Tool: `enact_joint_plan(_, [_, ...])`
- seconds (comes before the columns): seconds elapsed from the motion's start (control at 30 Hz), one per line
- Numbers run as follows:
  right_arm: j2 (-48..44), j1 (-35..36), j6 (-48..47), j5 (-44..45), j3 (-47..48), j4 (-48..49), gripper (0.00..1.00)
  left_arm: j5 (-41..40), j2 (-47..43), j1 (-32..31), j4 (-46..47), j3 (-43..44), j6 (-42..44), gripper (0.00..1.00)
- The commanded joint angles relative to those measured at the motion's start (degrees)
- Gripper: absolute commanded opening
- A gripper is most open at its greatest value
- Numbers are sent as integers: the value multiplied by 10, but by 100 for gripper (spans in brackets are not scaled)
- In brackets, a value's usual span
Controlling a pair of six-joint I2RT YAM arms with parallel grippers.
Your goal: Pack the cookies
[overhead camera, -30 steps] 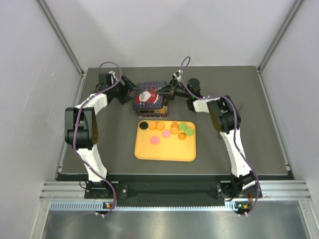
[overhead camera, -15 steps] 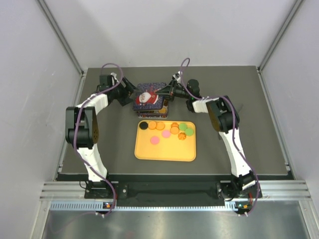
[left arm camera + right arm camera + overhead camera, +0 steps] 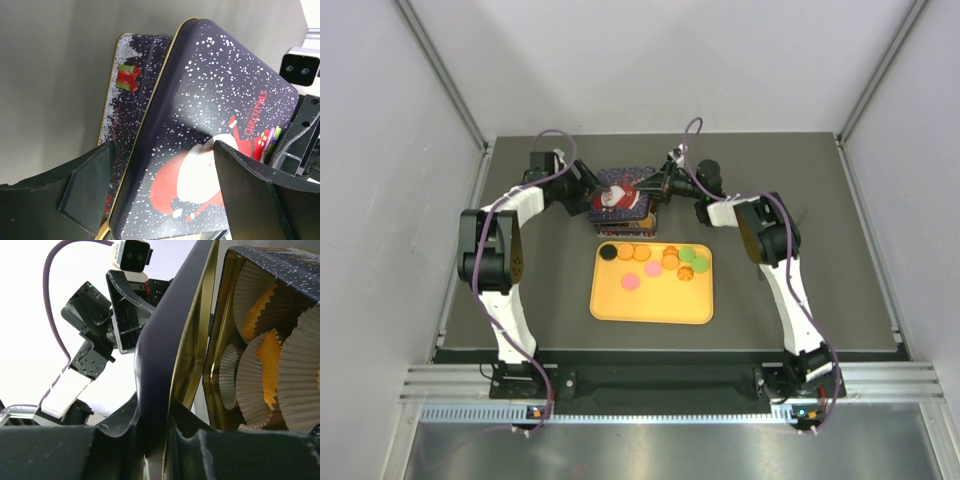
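A dark blue Christmas tin stands at the back of the table. Its Santa lid (image 3: 618, 192) is tilted up off the tin base (image 3: 625, 220). My right gripper (image 3: 656, 185) is shut on the lid's right edge (image 3: 165, 355), seen clamped between its fingers (image 3: 154, 410). White paper cups (image 3: 265, 390) in the base (image 3: 295, 270) hold orange cookies (image 3: 270, 365). Several loose cookies (image 3: 655, 262), orange, pink, green and black, lie on a yellow tray (image 3: 650, 305). My left gripper (image 3: 587, 192) is open, its jaws (image 3: 162, 150) facing the lid (image 3: 210, 140) at its left end, above the base (image 3: 125, 95).
The yellow tray sits just in front of the tin, mid-table. Grey walls close in the table on the left, back and right. Purple cables loop above both forearms near the tin.
My left gripper has moved right, closer to the lid's left end. The right gripper still holds the lid raised in the same place. The cookies on the tray have not moved.
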Motion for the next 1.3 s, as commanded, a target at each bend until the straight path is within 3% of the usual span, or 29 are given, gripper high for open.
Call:
enact_joint_plan(0.0, [1, -5, 10, 3, 4, 57, 9, -4, 7, -8, -3, 25, 19, 84])
enact_joint_plan(0.23, [0, -8, 10, -4, -3, 61, 15, -5, 14, -14, -8, 29, 22, 84])
enact_joint_plan(0.87, [-18, -2, -75, -26, 0, -44, 17, 0, -2, -17, -14, 24, 28, 86])
enact_joint_plan(1.27, [-36, -4, -105, -23, -10, -77, 25, -6, -1, -24, -25, 24, 31, 86])
